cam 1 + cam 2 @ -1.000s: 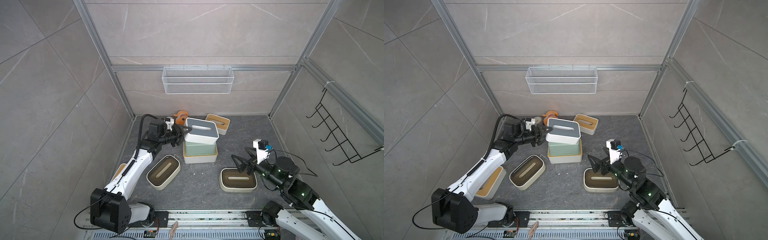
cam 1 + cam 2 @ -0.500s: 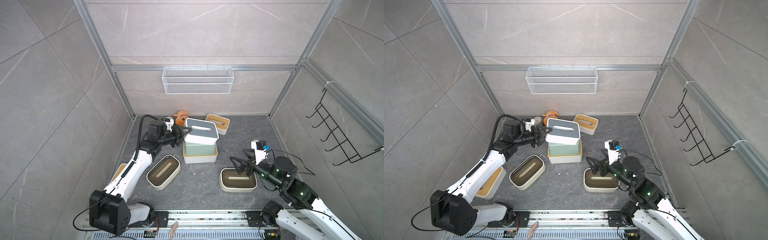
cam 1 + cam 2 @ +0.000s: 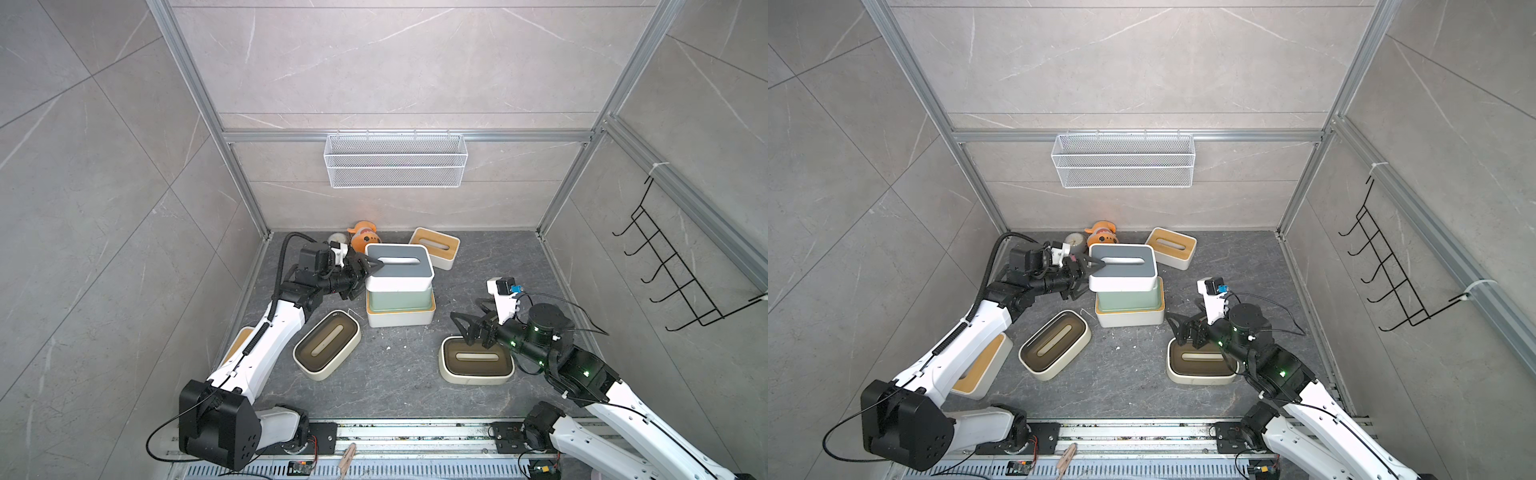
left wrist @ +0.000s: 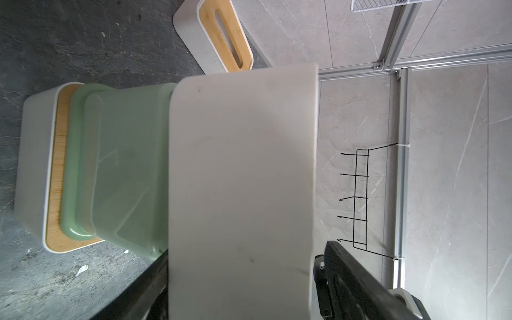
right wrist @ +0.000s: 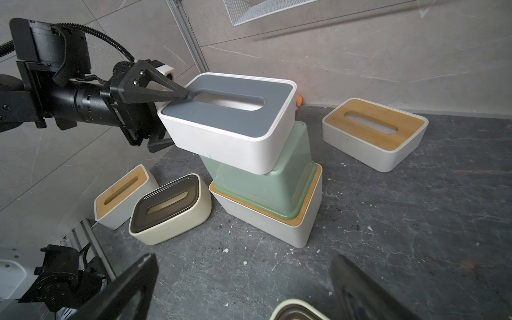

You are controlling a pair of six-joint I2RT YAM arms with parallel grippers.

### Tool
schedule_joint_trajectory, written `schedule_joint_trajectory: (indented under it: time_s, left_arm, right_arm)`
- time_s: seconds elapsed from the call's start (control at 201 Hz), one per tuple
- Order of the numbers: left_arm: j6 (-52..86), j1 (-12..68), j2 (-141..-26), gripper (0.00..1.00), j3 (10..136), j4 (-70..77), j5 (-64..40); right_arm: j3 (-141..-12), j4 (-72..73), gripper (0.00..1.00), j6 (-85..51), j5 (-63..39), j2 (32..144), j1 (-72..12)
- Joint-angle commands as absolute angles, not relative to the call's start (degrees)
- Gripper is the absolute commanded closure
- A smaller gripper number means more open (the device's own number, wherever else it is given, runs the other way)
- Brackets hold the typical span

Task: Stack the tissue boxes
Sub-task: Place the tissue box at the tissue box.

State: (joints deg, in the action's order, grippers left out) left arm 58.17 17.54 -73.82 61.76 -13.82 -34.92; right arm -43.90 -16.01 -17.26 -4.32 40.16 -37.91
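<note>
1. Stack, mid-floor: bamboo-lid box A [image 3: 401, 322] sits at the bottom. The mint green box [image 3: 399, 300] rests on it, wide rim down. The grey-lid box [image 3: 399, 270] is on top, overhanging toward 9 o'clock.
2. Left gripper [image 3: 368, 277] is at 9 o'clock of the stack, jaws spread and straddling the grey-lid box's end. One finger [image 5: 163, 95] is over the lid by the slot, the other below the base. The left wrist view shows a sliver of gap on the lid side.
3. Right gripper [image 3: 473, 330] has its jaws wide apart and holds nothing. It hangs above the 11 o'clock edge of cream box B [image 3: 476, 365], which lies at 4 o'clock of the stack.
4. Cream box A [image 3: 327, 351] is at 7 o'clock, slanted, near the stack but apart from it.
5. Bamboo-lid box B [image 3: 434, 248] is at 1 o'clock. Bamboo-lid box C [image 3: 984, 365] is at 8 o'clock, largely covered by the left arm [image 3: 967, 332].
6. Orange fish toy [image 3: 365, 237] is at 11 o'clock, by the rear wall.
7. White wire mesh basket [image 3: 395, 166] is on the rear wall at 12 o'clock. Black hook rack [image 3: 681, 286] is on the wall at 3 o'clock.
</note>
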Motion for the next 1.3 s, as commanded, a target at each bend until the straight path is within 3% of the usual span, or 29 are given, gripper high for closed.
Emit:
schedule_joint_trajectory:
  time_s: [0.0, 0.558, 0.658, 0.887, 1.291]
  left_arm:
    - [54.2, 17.5, -73.4, 0.16, 64.6, -17.2, -33.3]
    - [48.1, 17.1, -77.0, 0.09, 72.0, -27.8, -30.5]
    - [46.6, 17.1, -77.3, 0.01, 73.9, -30.9, -28.5]
    - [41.3, 16.4, -76.5, 0.01, 77.9, -39.3, -19.5]
    - [39.3, 16.5, -77.1, 0.02, 77.8, -34.3, -27.5]
  right_arm:
    - [-45.8, -13.1, 0.00, -19.1, -4.6, 40.9, -37.7]
    - [-42.8, -1.6, 0.00, -26.9, -5.6, 45.7, -37.7]
    - [-44.2, -1.9, 0.00, -28.5, -5.3, 47.5, -37.7]
    - [-53.1, -7.6, 0.00, -32.8, -6.3, 55.2, -37.7]
    - [-58.8, -2.9, 0.00, -40.2, -13.5, 68.7, -35.3]
